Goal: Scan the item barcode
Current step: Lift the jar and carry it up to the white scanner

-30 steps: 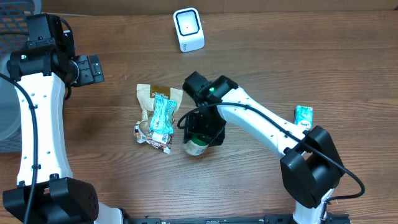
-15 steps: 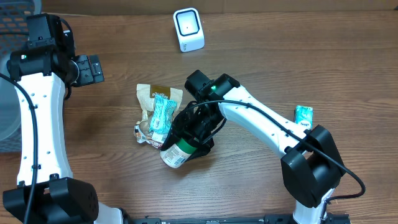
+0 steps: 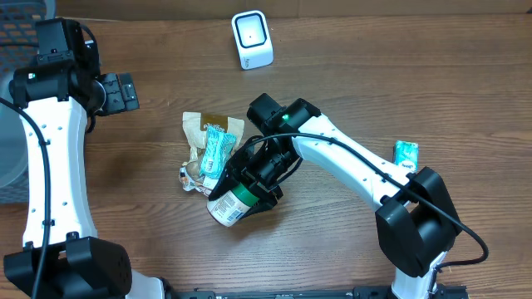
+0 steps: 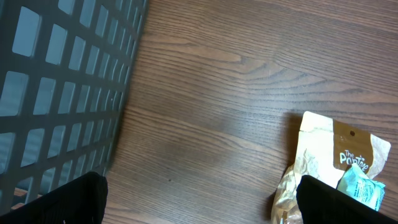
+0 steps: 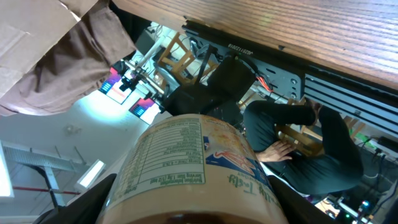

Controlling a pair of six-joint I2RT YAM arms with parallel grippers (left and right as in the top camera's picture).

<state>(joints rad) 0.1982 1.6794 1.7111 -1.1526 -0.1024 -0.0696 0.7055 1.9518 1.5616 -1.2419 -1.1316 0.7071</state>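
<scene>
The right hand has its jaws closed around a bottle with a green cap and a white body. It holds the bottle tilted above the counter, white end pointing towards the near edge, just beside the heap of snacks. The right wrist camera looks along the bottle out into the room; a panel of small print on the label faces the lens, and the dark fingers show at either side of it. I cannot make out a barcode there.

The heap is a beige pouch with a teal wrapper lying across it and a crinkled foil packet at the near end, all touching. The white scanner stands near the far edge of the counter, well apart from the bottle. A small teal packet lies alone off to the right, beside the right arm.

The left hand hangs over the far left of the counter, spread wide and holding nothing. Its own camera shows bare wood between the two fingertips, a dark mesh basket on one side and the beige pouch on the other
</scene>
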